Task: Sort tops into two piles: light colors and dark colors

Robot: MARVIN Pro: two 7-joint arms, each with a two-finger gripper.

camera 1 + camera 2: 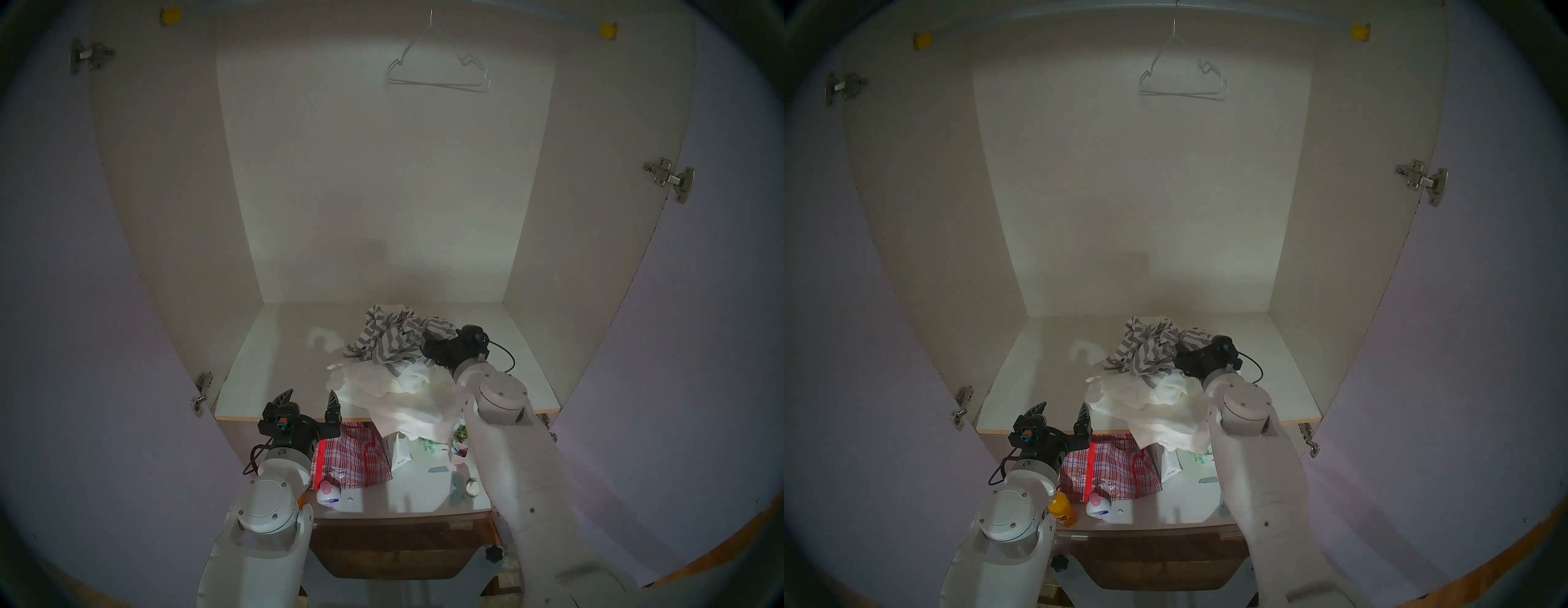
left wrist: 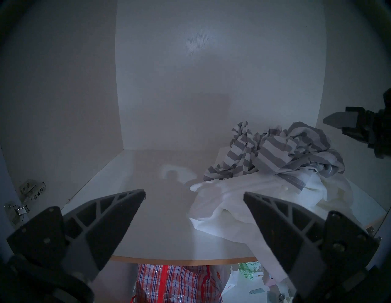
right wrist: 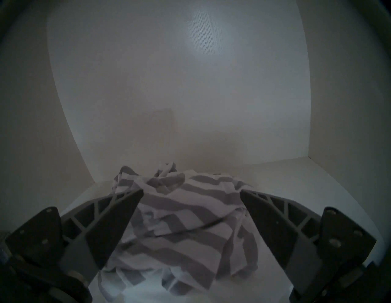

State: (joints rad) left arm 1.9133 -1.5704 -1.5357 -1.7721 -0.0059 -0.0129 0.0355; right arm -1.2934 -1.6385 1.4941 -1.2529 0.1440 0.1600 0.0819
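Inside, on the wardrobe shelf [image 1: 263,373]: one striped top [image 1: 388,339], grey and white, crumpled on the back part of one heap of white and cream tops [image 1: 394,395]. The separate white garments cannot be counted; folds run together. Front of the heap hangs over the shelf's front edge.

Two tools. The left tool [image 1: 309,399] hovers near the shelf's front edge, left of the heap, fingers wide apart, nothing between them. The right tool [image 3: 191,195] sits just above the striped top's right side, fingers also spread, cloth below and between but not pinched; in the head views its fingertips are hidden by the wrist body.

One wire hanger [image 1: 437,63] on the rail overhead. Four door hinges visible.

Below the shelf, a lower worktop [image 1: 403,492]: one red-and-blue checked bag [image 1: 352,458], one small white bottle with pink cap [image 1: 329,492], one orange bottle [image 1: 1062,511], one pink cup [image 1: 459,452], a white carton partly under the hanging cloth. The right arm blocks that worktop's right side.
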